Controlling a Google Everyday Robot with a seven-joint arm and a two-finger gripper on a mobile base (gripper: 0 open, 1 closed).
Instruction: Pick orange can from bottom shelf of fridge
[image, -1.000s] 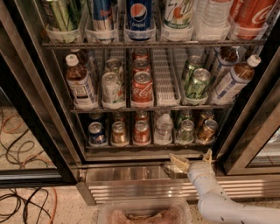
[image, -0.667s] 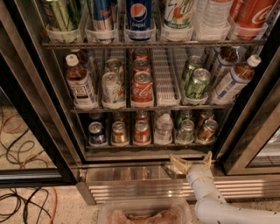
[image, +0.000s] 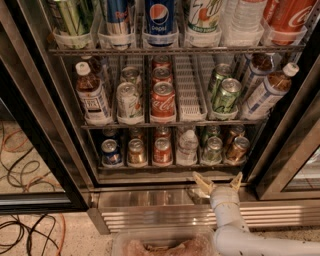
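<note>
Nearest to the camera lies a pale, half-clear plastic tray (image: 150, 240) on a speckled stone-like floor (image: 75, 235). Black and orange cables (image: 25, 175) curl over the floor at the left. A white, rounded arm (image: 235, 235) rises from the lower right. Its gripper (image: 219, 181) hangs in front of the steel sill, just under the right half of the bottom shelf (image: 150, 167). The two beige fingers (image: 202, 181) are spread wide and nothing is between them.

Behind it stands the fridge (image: 145, 197), with a ribbed stainless grille (image: 160, 215) and dark wire racks. On the bottom shelf, in white plastic lanes, stand from the left a blue can (image: 111, 152), the orange can (image: 136, 152), a red can (image: 162, 150), a clear bottle (image: 187, 147) and a green can (image: 214, 149). At the far right is a tilted brownish can (image: 237, 148). The orange can is upright, second from the left, well apart from the gripper.

One rack higher there is a tea bottle (image: 92, 97), whose label I cannot read. Beside it are a pale can (image: 129, 100) and a red can with the script "Coca-Cola" (image: 163, 100). On the top rack a blue can (image: 160, 15) carries the Pepsi round sign, and a red bottle (image: 290, 15) shows Coca-Cola lettering.
</note>
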